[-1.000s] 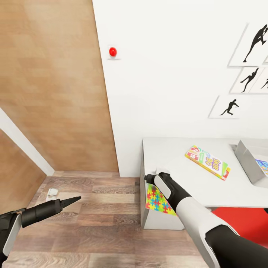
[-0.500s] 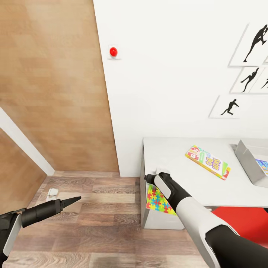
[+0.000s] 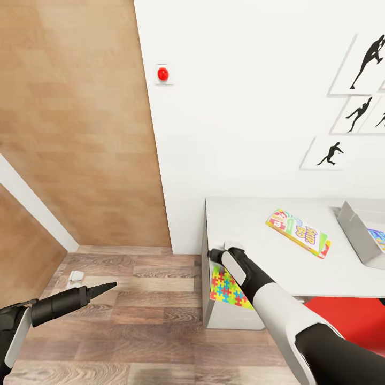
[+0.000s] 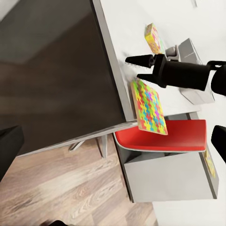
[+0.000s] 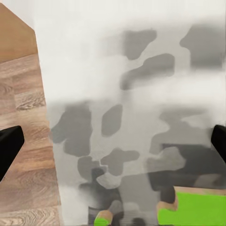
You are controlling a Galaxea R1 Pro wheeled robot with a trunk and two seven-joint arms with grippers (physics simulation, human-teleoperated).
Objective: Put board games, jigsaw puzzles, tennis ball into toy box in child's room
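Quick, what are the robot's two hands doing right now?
Left gripper: open, holding nothing.
Right gripper: at the table edge by the hanging puzzle; cannot tell whether it grips it.

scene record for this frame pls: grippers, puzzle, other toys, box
right gripper: at the table's left end, by the jigsaw puzzle's top edge; grip not clear
left gripper: over the floor, holding nothing, fingers wide apart
jigsaw puzzle: hanging tilted against the table's end panel
SKIP BO board game: flat on the tabletop
toy box: at the right edge, something blue inside
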